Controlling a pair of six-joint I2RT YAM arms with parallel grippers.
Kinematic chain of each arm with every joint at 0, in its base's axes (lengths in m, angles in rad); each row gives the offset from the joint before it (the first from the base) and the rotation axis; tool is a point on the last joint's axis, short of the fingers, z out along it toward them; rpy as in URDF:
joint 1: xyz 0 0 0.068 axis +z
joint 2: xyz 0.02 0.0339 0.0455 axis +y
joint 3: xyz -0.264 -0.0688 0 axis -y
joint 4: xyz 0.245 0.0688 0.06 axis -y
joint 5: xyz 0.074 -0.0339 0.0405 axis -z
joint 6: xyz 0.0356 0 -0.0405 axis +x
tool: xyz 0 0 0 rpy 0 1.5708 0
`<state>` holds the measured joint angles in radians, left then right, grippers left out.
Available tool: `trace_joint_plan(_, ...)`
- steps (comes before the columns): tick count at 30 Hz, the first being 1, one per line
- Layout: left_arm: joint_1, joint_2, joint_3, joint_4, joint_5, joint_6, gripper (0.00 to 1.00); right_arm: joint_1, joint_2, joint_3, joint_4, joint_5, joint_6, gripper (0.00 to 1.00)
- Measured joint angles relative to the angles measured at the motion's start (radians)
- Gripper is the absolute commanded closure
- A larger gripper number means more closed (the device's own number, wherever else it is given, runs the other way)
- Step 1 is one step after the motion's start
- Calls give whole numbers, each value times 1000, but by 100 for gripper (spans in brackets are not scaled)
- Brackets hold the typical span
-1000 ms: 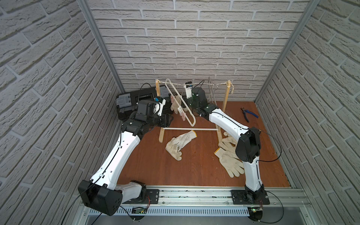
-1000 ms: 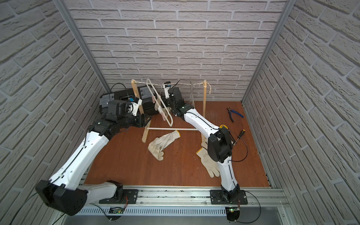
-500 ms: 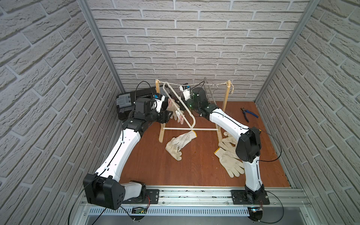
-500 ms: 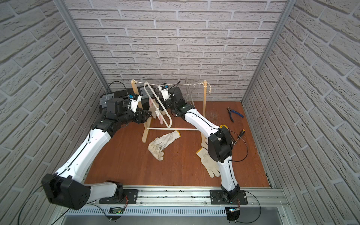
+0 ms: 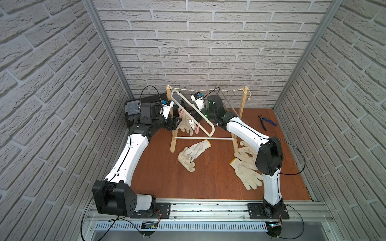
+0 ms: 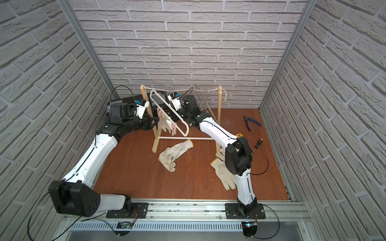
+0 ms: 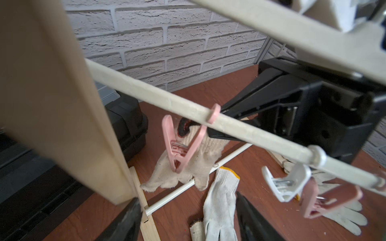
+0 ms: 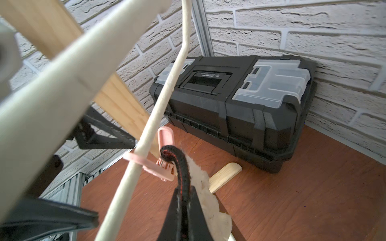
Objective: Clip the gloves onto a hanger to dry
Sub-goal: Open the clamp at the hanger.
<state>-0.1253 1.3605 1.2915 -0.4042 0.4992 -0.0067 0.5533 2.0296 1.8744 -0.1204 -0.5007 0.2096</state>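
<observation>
Left gripper: jaws parted, empty, beside pale wooden rack post. Off-white knitted glove with black cuff: hangs from pink plastic clip on white plastic hanger. Right gripper: jaws pinch that cuff. Loose off-white knitted gloves: lying on brown worktop.

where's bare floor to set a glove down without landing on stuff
Free: the front strip of board between the middle gloves and the rail; also between those gloves and the left arm. Crowded: the back, round the rack, hanger, hanging glove and toolbox; glove pile beside the right arm.
</observation>
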Motion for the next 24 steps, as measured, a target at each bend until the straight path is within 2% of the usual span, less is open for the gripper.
trace_joint_plan(16, 5, 53, 10, 96, 130, -65, 28, 0, -66, -29, -53, -47, -26, 97)
trace_joint_plan(24, -6, 116, 36, 89, 175, -61, 41, -1, -66, -33, -63, -46, -33, 97)
